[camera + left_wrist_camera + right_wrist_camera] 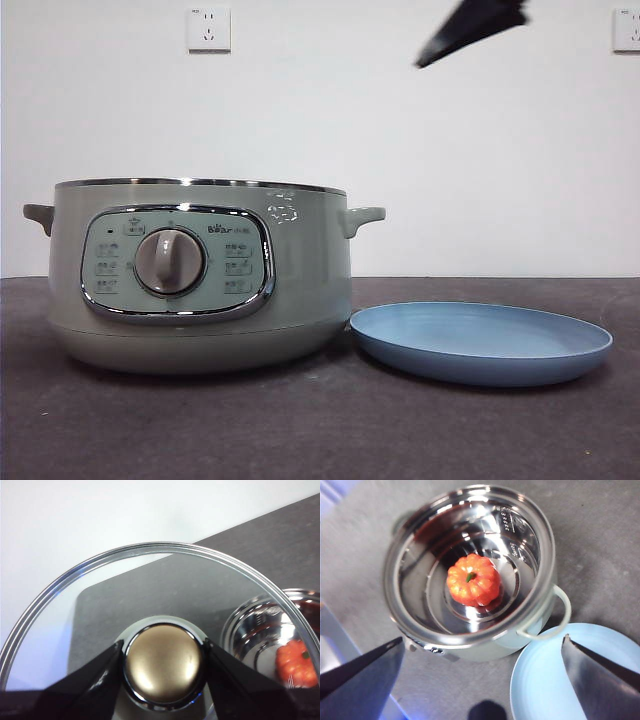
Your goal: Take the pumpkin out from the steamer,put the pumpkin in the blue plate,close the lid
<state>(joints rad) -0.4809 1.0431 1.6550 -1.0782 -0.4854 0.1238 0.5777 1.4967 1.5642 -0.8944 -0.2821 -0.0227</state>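
The sage-green steamer (200,275) stands open on the dark table, left of the blue plate (480,342). The orange pumpkin (473,579) sits in the middle of the steamer's steel bowl (470,565); it also shows in the left wrist view (297,663). My left gripper (162,667) is shut on the lid's knob (162,664) and holds the glass lid (150,580) up beside the pot. My right gripper (480,670) is open, high above the steamer and the plate (555,680). Its black tip shows in the front view (470,30).
The plate lies empty right beside the pot's handle (560,610). A white wall with two sockets (208,28) stands behind the table. The table's dark surface (320,430) runs in front of the pot and plate.
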